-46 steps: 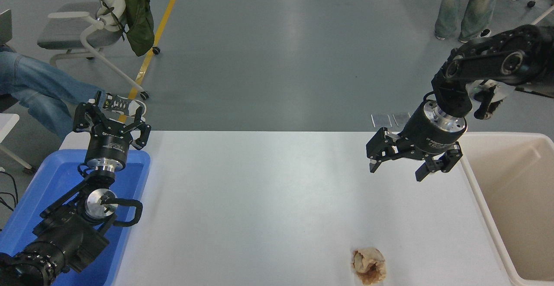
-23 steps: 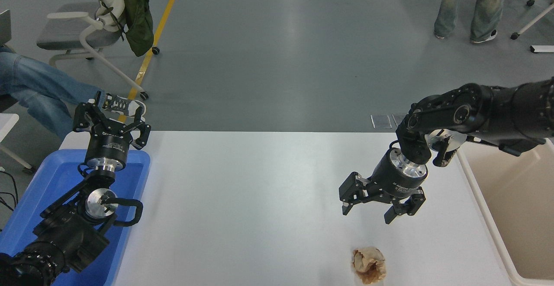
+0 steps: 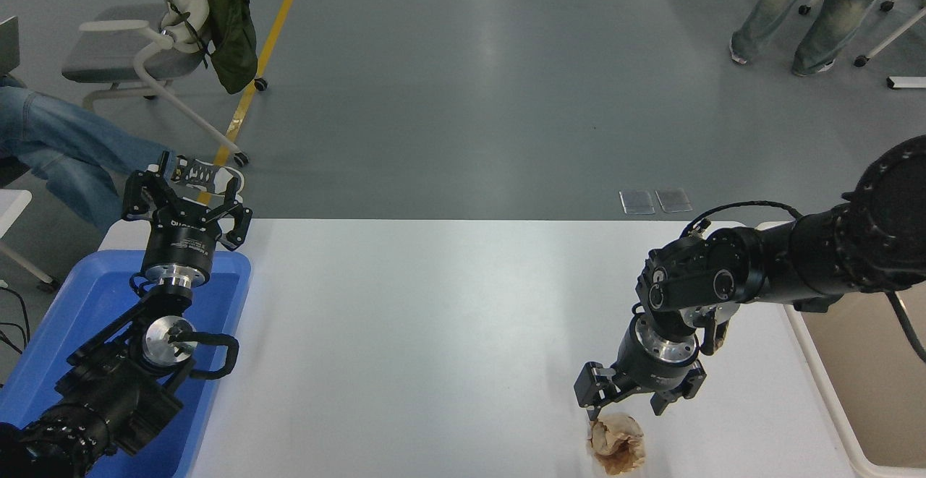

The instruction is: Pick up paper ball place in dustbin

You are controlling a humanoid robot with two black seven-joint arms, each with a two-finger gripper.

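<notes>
Now the right gripper (image 3: 626,411), a black two-fingered claw below a silver wrist ring, points down at the near right part of the table, its fingers spread wide with nothing between them. One fingertip stands at the upper left edge of the paper ball (image 3: 617,445), a small crumpled wad of tan-brown paper with darker brown stains; the other finger hangs just above the ball's upper right. Whether either finger touches the paper I cannot tell. The ball lies on the white table (image 3: 434,333) close to its near edge, a little left of the dustbin (image 3: 832,420), a large beige plastic bin with a thick cream rim at the table's right side. The black right arm runs from the gripper up and to the right, crossing over the bin's far left corner and leaving at the right edge.

The left gripper (image 3: 184,192) is parked at the left, fingers open and pointing away, above the far end of a shallow bright blue plastic tray (image 3: 87,304).

Beyond the table, a seated person's jeans-clad leg (image 3: 65,149) shows at the left, and another person's legs (image 3: 817,15) stand at the upper right.
</notes>
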